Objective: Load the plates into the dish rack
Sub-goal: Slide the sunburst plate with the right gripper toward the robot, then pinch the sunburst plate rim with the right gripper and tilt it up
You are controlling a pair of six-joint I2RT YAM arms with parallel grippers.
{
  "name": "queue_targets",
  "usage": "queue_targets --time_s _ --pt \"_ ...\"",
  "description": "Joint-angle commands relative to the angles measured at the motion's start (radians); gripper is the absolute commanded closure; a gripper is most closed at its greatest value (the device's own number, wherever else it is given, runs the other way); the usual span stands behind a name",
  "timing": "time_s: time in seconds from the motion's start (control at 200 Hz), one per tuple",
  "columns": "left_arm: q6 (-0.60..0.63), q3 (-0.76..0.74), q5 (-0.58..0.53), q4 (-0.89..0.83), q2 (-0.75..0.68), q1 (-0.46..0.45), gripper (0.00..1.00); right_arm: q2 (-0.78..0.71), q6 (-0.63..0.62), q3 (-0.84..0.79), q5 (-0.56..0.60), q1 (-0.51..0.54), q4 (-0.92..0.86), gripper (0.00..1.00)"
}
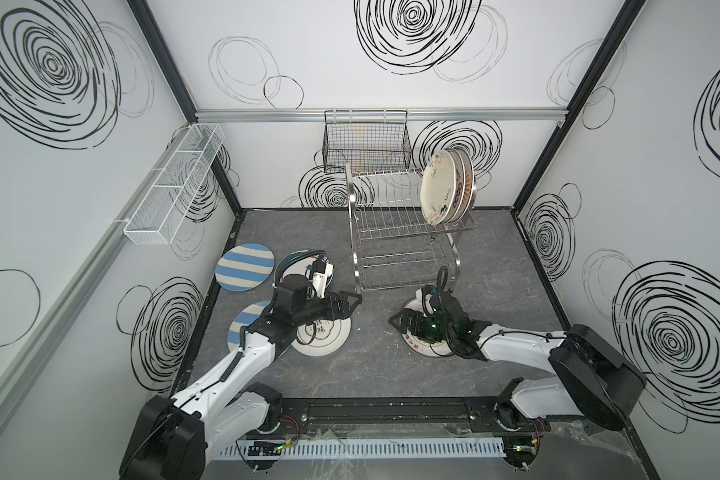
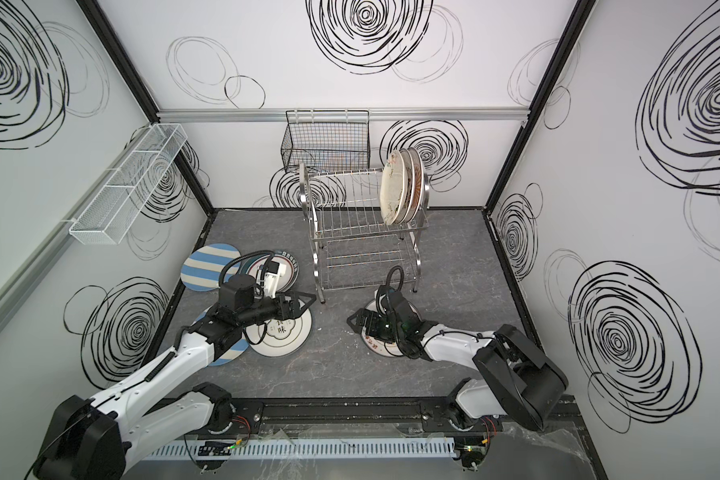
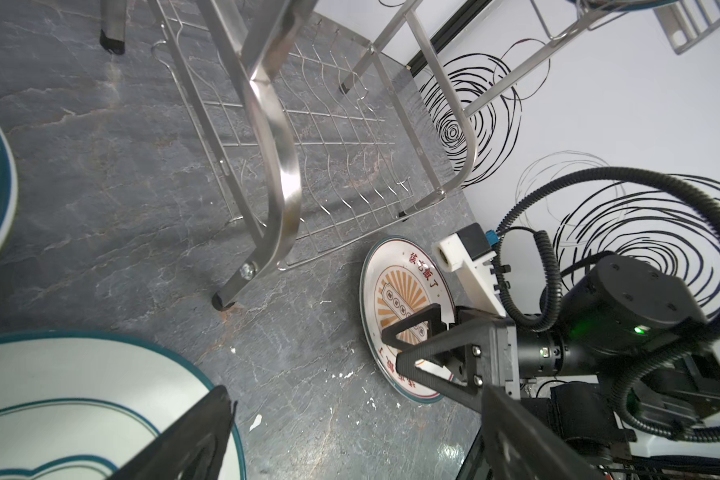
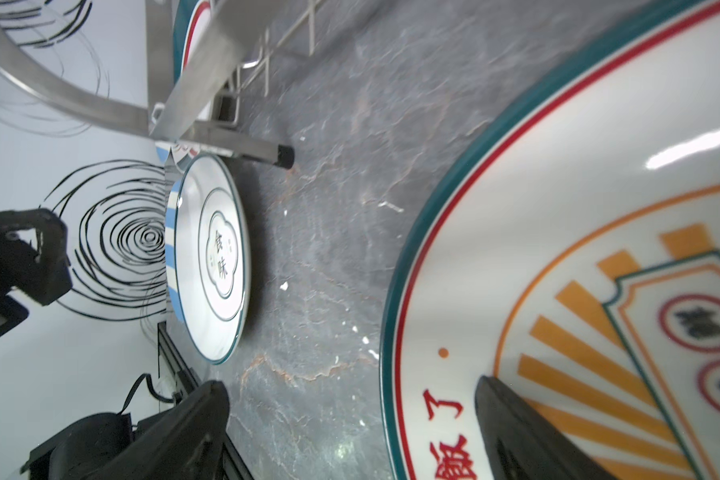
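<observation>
The worktop [image 1: 391,374] carries the rack [image 1: 352,216] at centre in both top views, with three plates [image 1: 437,187] upright at its right end. The sunburst plate [image 4: 558,187] lies flat just below the rack. The right gripper [image 3: 393,348] gapes astride its rim, grasping nothing. It should probably wedge the outer finger under the rim before clenching. The left gripper [image 1: 352,305] hangs released over the character plate [image 1: 329,337].

**Scribbled walls around me**

White wall panels [image 1: 308,54] with black scribbled spirals box me in. A grey marbled tabletop [image 1: 371,374] lies below. A black wire basket [image 1: 366,145] hangs behind; a long white mesh basket [image 1: 175,183] lines the left wall.
</observation>
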Motion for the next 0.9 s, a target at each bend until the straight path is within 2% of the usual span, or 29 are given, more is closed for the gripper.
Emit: queue_targets --time_s 0.0,0.185,0.24,0.345,0.475,0.565,0.625,0.665,0.785,0.896 --pt "-0.019 -0.026 -0.026 0.023 -0.039 -0.005 0.04 0.04 0.057 0.024 -0.024 0.04 0.054 0.06" --pt "-0.024 -0.054 -0.031 0.041 -0.054 -0.014 0.04 0.043 0.014 0.059 -0.038 0.058 0.014 0.12" --pt "-0.029 -0.067 -0.033 0.062 -0.057 -0.025 0.04 0.028 -0.024 0.083 -0.008 0.052 -0.102 0.13" --pt "-0.024 -0.073 -0.077 0.084 -0.051 -0.081 0.04 -0.049 -0.098 0.141 0.147 0.038 -0.384 0.15" --pt "-0.027 -0.082 -0.115 0.123 -0.018 -0.152 0.04 -0.177 -0.113 0.146 0.277 -0.013 -0.607 0.19" --pt "-0.046 -0.101 -0.12 0.188 0.017 -0.183 0.04 -0.267 -0.101 0.099 0.293 -0.073 -0.668 0.26" --pt "-0.057 -0.118 -0.112 0.249 0.045 -0.204 0.04 -0.326 -0.092 0.056 0.28 -0.11 -0.672 0.37" --pt "-0.061 -0.126 -0.11 0.285 0.069 -0.219 0.04 -0.367 -0.078 0.025 0.275 -0.13 -0.666 0.4" --pt "-0.069 -0.124 -0.112 0.34 0.147 -0.266 0.04 -0.465 -0.065 -0.02 0.309 -0.135 -0.694 0.39" --pt "-0.061 -0.11 -0.13 0.354 0.195 -0.3 0.04 -0.534 -0.065 -0.03 0.365 -0.14 -0.751 0.35"
